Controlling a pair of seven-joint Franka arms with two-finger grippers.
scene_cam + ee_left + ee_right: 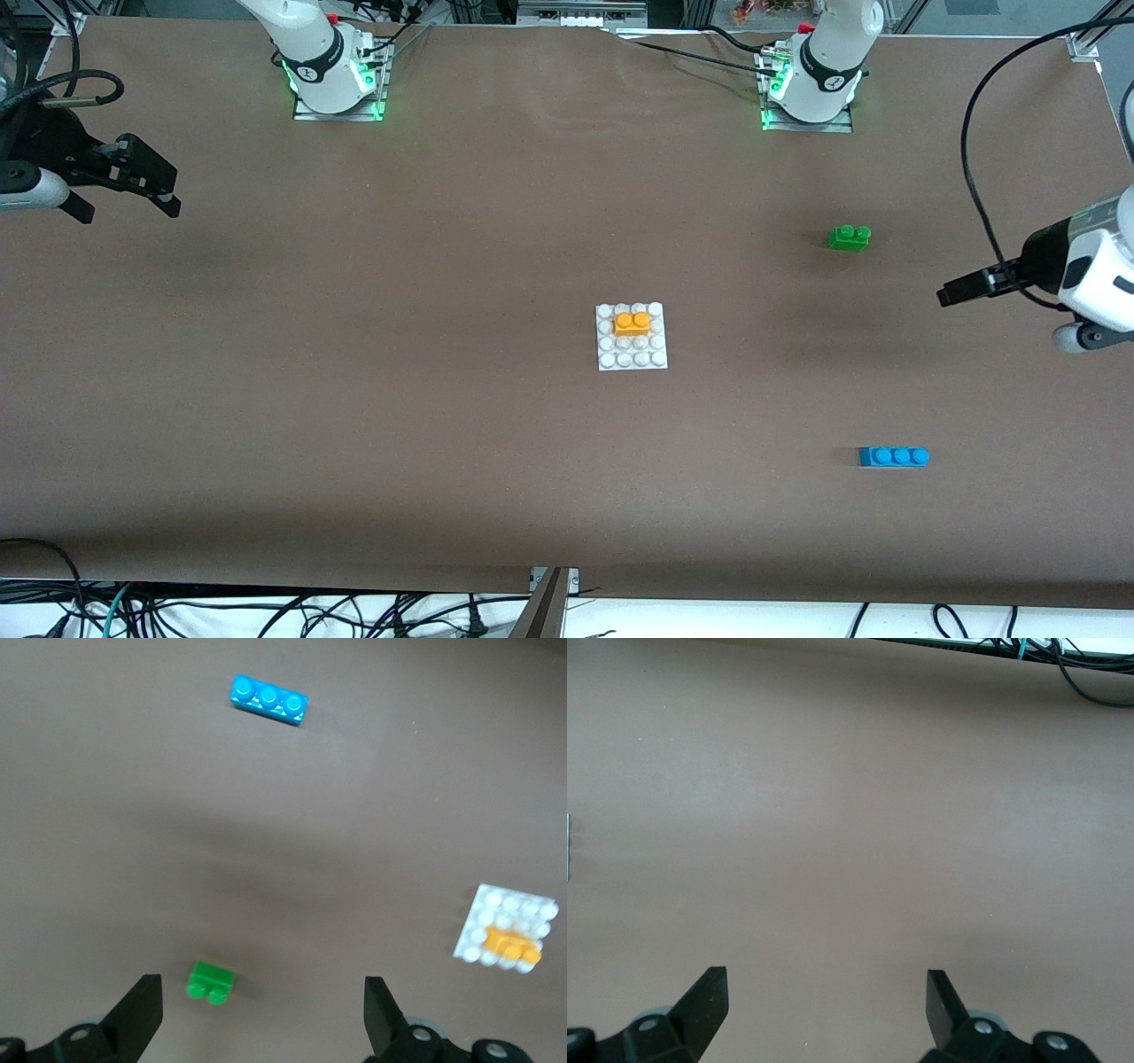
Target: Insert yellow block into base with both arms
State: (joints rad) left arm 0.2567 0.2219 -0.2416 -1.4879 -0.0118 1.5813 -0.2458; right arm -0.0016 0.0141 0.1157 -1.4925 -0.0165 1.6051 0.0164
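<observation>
The yellow block [632, 322] sits on the white studded base [633, 357], on the part of it nearer the robots' bases, in the middle of the table. The left wrist view shows the yellow block [512, 946] on the base [511, 907] too. My left gripper [944, 295] hangs open over the left arm's end of the table, empty, its jaws [263, 1001] wide apart above the green brick. My right gripper [133, 214] hangs open over the right arm's end, and its jaws [827, 992] show only bare brown table between them. Both are well away from the base.
A green two-stud brick [849, 237] lies toward the left arm's end, nearer the robots' bases than the base plate. A blue three-stud brick [893, 456] lies nearer the front camera. Cables run along the table's front edge.
</observation>
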